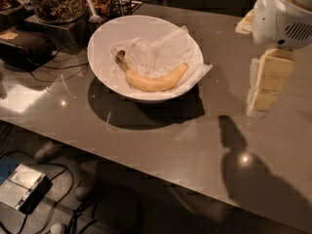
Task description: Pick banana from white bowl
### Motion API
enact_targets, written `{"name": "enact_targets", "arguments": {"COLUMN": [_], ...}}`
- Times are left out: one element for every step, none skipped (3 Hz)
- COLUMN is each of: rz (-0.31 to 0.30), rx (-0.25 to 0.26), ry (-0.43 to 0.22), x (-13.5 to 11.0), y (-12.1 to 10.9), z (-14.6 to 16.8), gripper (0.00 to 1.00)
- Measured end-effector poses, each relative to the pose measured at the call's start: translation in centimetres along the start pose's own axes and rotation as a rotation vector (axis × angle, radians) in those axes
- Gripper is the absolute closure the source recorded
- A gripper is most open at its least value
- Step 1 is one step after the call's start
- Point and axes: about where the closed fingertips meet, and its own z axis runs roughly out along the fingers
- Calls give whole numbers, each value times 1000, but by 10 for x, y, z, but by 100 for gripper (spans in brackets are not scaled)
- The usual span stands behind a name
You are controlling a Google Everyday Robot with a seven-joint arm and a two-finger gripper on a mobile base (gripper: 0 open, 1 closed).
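Note:
The banana point(155, 80) is yellow with a dark stem end at its upper left. It lies curved on crumpled white paper inside the white bowl point(102, 43), near the bowl's front side. The bowl stands on the grey table point(161, 140), left of centre. My gripper point(261, 94) hangs at the right of the camera view, above the table and well to the right of the bowl, pointing down. It is apart from the bowl and the banana and holds nothing that I can see.
A glass jar of nuts point(57, 1) and a wire holder with utensils point(114, 4) stand behind the bowl at the back left. A dark device point(24, 45) with cables lies at the left. The table's front edge runs diagonally; boxes and cables lie on the floor below.

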Motion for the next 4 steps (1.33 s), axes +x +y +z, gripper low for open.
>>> {"name": "enact_targets", "arguments": {"rz": [1,1,-50,-116], "rx": [15,14,-11,-44], "ry": [-7,-53,-57,-23], "x": [-2,-21,-55,-90], "y": [-3,-14,-34,-51], "z": [-1,11,29,50], "gripper": [0,0,0,0]}}
